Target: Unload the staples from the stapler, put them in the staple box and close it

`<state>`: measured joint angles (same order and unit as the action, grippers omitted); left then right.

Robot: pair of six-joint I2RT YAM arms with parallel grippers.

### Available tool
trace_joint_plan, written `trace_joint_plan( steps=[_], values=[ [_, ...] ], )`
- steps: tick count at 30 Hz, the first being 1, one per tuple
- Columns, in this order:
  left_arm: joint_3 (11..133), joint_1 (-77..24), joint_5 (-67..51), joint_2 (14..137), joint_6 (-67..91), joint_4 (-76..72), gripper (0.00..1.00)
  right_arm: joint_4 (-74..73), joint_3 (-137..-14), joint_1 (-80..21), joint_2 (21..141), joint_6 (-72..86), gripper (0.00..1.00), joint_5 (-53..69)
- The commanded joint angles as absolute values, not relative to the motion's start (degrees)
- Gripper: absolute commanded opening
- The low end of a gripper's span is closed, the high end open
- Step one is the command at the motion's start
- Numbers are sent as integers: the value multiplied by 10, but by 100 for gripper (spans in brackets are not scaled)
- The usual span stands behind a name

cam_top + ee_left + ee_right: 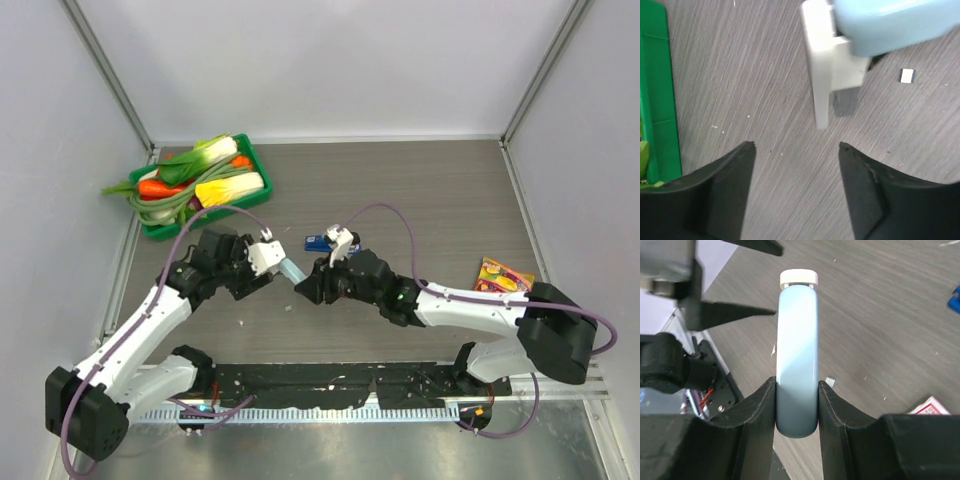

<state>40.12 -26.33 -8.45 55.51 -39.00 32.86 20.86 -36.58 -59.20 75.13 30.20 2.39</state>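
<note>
A dark-blue object (318,242) lies on the table just beyond my right wrist, partly hidden by it; only a blue corner of the object (955,299) shows at the right edge of the right wrist view. My right gripper (797,381) is shut on the pale teal rounded stapler (797,350) with a white underside and holds it level above the table. My left gripper (796,146) stands open with nothing between its fingers, a little short of the stapler's white end (825,65). In the top view the two grippers face each other across the stapler (290,270).
A small silver-white piece (908,75) lies on the table under the stapler. A green tray (160,228) of toy vegetables stands at the back left. A colourful packet (503,275) lies at the right. Walls close in three sides.
</note>
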Motion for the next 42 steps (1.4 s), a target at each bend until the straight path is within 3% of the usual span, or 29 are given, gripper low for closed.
trace_joint_plan(
  steps=[1, 5, 13, 17, 26, 35, 37, 41, 42],
  values=[
    [470, -256, -103, 526, -283, 451, 76, 199, -458, -594, 793, 260, 1, -34],
    [536, -254, -100, 526, -215, 500, 89, 195, -511, -593, 839, 244, 1, -46],
    [638, -200, -109, 524, -122, 559, 100, 187, -585, -592, 923, 212, 1, -41],
    [663, -164, -76, 517, -93, 565, 100, 145, -648, -600, 995, 171, 1, -48],
    [662, -49, -90, 540, -52, 560, 100, -142, -999, -624, 1216, 124, 1, -141],
    [667, -35, -108, 551, -40, 553, 100, -262, -1156, -626, 1331, 102, 4, -120],
    [666, -34, -109, 553, -37, 554, 100, -277, -1172, -626, 1346, 104, 9, -116],
    [667, -34, -109, 550, -33, 548, 100, -288, -1193, -623, 1354, 112, 52, -88],
    [668, -35, -108, 548, -32, 548, 100, -280, -1190, -623, 1352, 117, 56, -81]
  ],
)
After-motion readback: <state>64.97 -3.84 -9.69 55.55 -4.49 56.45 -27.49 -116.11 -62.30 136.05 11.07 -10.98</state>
